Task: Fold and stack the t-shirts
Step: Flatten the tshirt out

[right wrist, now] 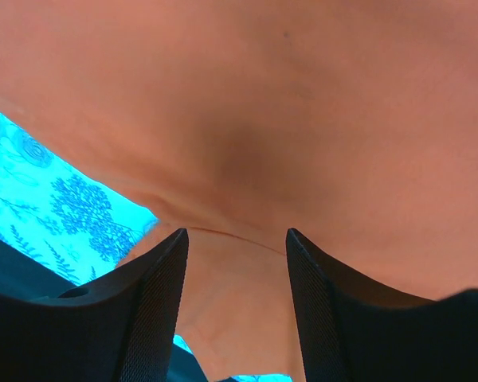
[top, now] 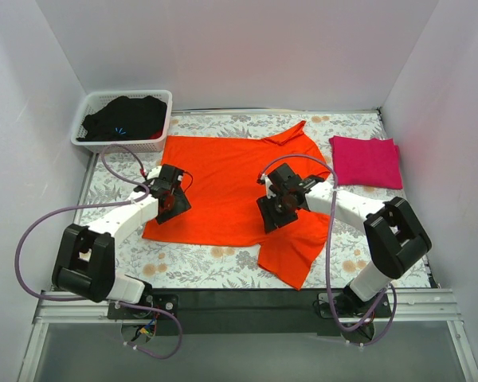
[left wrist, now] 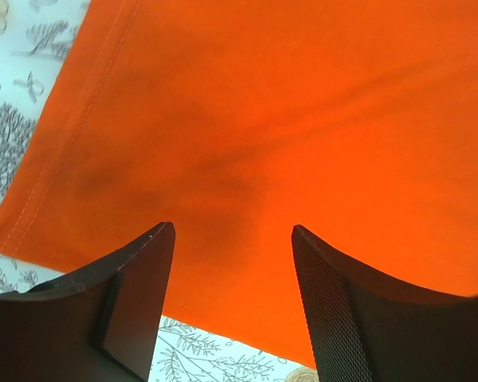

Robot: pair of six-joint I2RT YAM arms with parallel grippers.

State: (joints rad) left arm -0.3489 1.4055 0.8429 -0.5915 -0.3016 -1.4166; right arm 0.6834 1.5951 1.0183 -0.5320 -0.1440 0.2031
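One orange t-shirt (top: pixel 223 175) lies spread on the table (top: pixel 191 267), one pink t-shirt (top: pixel 366 161) folded beside it. Two pairs of jaws hover open above the orange.

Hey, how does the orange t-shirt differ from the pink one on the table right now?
The orange t-shirt lies spread out in the middle, one sleeve sticking toward the near edge; the pink t-shirt is folded into a neat rectangle at the far right. The orange t-shirt covers far more area than the pink t-shirt. Both rest flat on the floral tablecloth.
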